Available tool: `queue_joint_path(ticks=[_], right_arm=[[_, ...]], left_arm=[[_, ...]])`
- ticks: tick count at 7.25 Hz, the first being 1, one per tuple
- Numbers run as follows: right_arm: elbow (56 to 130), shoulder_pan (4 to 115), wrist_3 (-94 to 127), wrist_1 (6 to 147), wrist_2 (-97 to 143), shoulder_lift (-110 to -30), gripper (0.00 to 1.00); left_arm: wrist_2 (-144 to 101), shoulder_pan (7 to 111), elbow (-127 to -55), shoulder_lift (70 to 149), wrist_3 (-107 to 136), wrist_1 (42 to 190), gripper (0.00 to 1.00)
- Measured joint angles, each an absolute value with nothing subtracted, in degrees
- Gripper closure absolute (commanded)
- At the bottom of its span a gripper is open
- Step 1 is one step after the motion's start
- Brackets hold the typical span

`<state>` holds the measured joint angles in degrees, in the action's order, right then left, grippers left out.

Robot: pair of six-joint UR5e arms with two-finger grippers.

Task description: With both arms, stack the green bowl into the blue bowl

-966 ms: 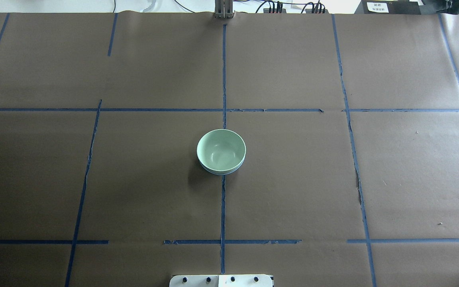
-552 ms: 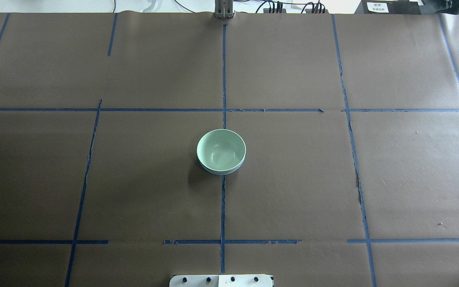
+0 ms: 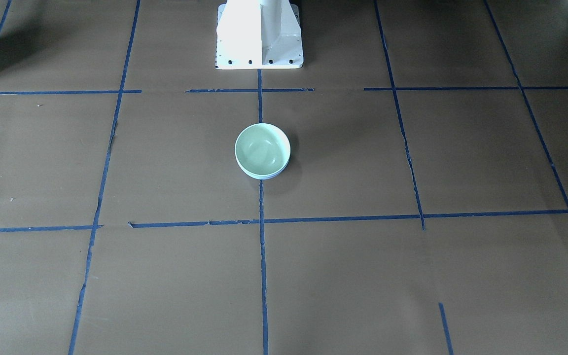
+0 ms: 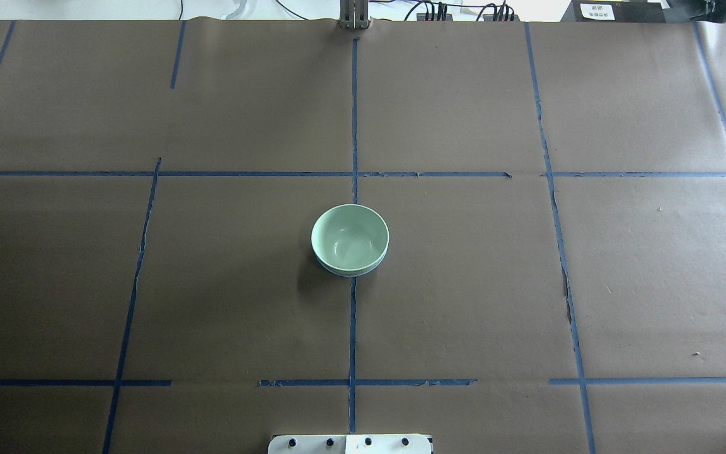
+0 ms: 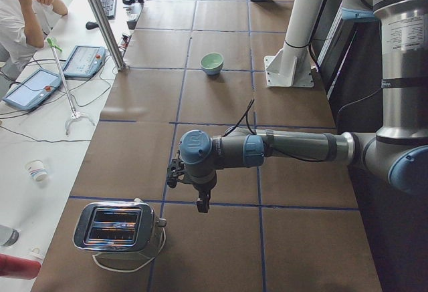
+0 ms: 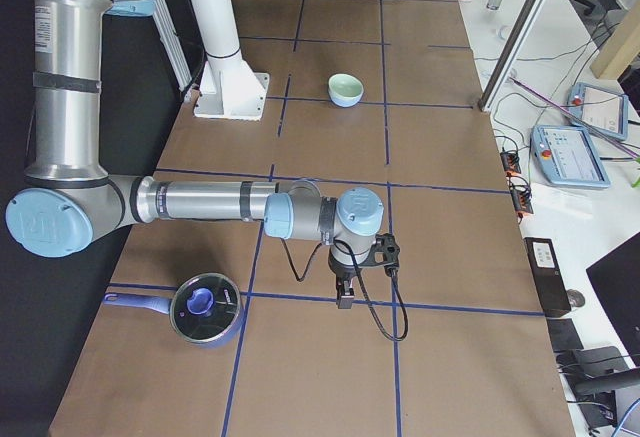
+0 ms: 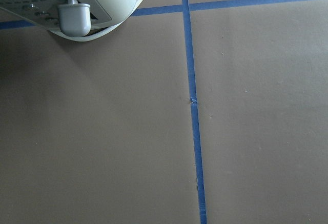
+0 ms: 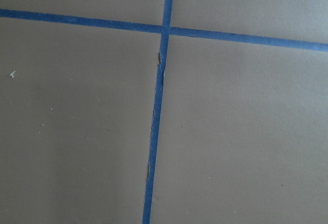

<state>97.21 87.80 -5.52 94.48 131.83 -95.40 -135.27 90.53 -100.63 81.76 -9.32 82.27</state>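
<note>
The green bowl sits nested inside the blue bowl at the table's middle; only a thin blue rim shows under it. The stack also shows in the front view, the green bowl in the blue bowl, and small in the left view and right view. My left gripper hangs far from the bowls, next to a toaster. My right gripper hangs over the opposite end, next to a pot. Both are open. Neither wrist view shows fingers.
A chrome toaster stands at the left end, its lever in the left wrist view. A blue pot stands at the right end. The white pedestal rises behind the bowls. An operator sits beyond the table.
</note>
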Motion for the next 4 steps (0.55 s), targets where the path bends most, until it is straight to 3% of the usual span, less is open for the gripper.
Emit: queue_joint_path(ticks=[4], right_arm=[[97.40,87.72,-5.61,94.48,131.84,-95.36,0.00]], left_arm=[[-135.43,90.53,-100.64,81.03,-9.32,82.46,0.00]])
